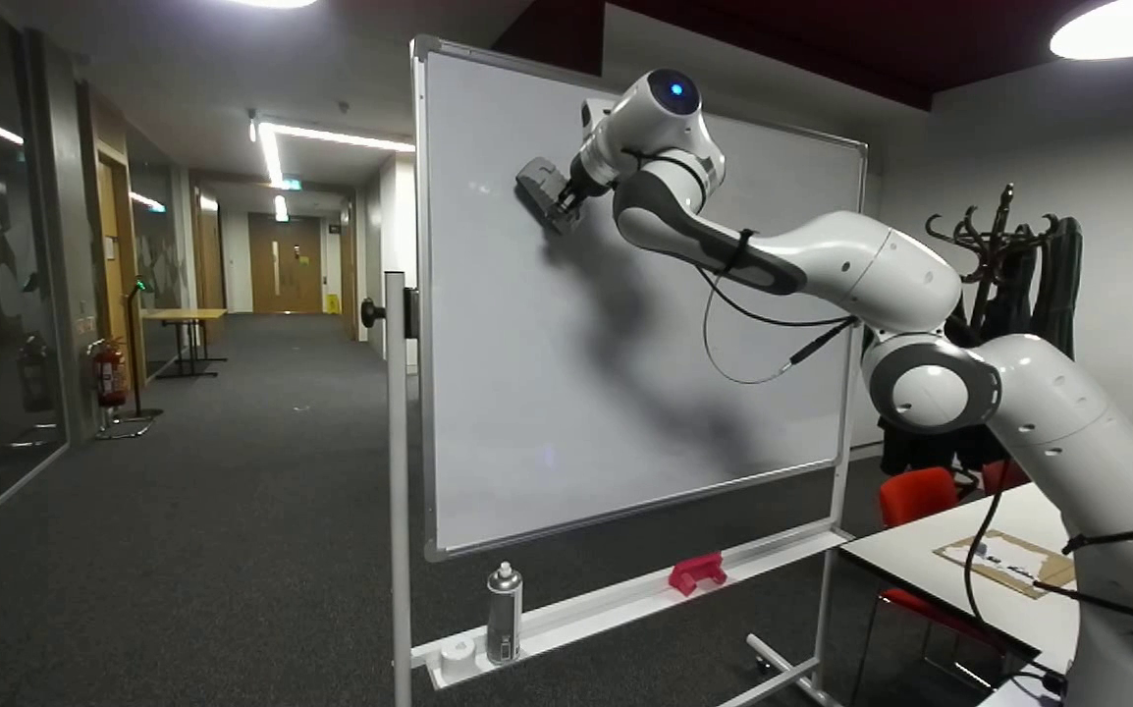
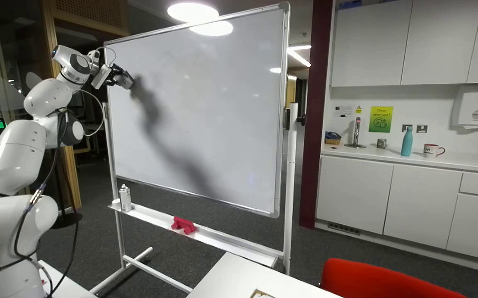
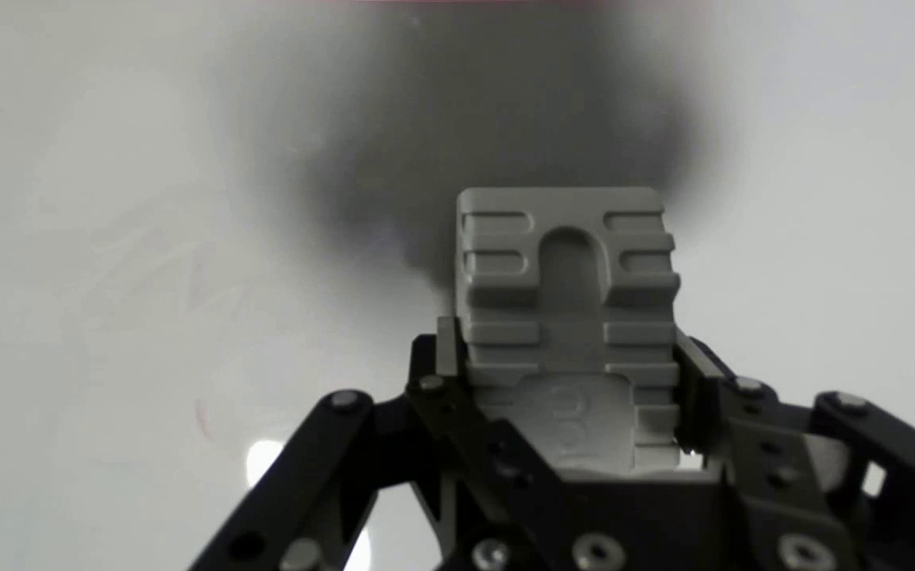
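Plainly, the black two-fingered gripper is closed on a grey, ridged plastic eraser block, gripping it from both sides. The eraser block is at the upper left part of a glossy whiteboard with a silver metal frame in both exterior views; whether its underside touches the surface, I cannot tell. A blurred dark shadow slants down and to the right across the board, and the wrist view shows a faint pinkish mark there too. Below, on a narrow white tray, an upright silver spray can stands beside a small white round object; farther right sits a pinkish-red bracket-shaped piece. In an exterior view, a long white counter carries an upright teal bottle and a white mug with a red rim.
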Action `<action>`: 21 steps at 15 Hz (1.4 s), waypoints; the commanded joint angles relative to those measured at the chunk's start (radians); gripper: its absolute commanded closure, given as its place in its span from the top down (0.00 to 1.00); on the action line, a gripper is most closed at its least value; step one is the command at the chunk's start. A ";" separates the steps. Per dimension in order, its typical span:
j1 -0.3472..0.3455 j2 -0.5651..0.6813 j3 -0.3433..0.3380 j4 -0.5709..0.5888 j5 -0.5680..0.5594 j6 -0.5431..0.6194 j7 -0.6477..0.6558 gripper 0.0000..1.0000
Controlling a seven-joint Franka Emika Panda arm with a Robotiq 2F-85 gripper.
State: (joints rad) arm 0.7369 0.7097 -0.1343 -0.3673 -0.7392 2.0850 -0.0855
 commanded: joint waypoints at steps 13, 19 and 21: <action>0.155 -0.106 -0.047 0.012 0.023 -0.451 0.238 0.35; 0.155 -0.139 -0.043 0.012 0.030 -0.536 0.383 0.35; 0.146 -0.148 -0.041 0.012 0.039 -0.555 0.426 0.35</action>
State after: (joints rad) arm 0.8907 0.5893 -0.1677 -0.3550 -0.7314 1.5633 0.2858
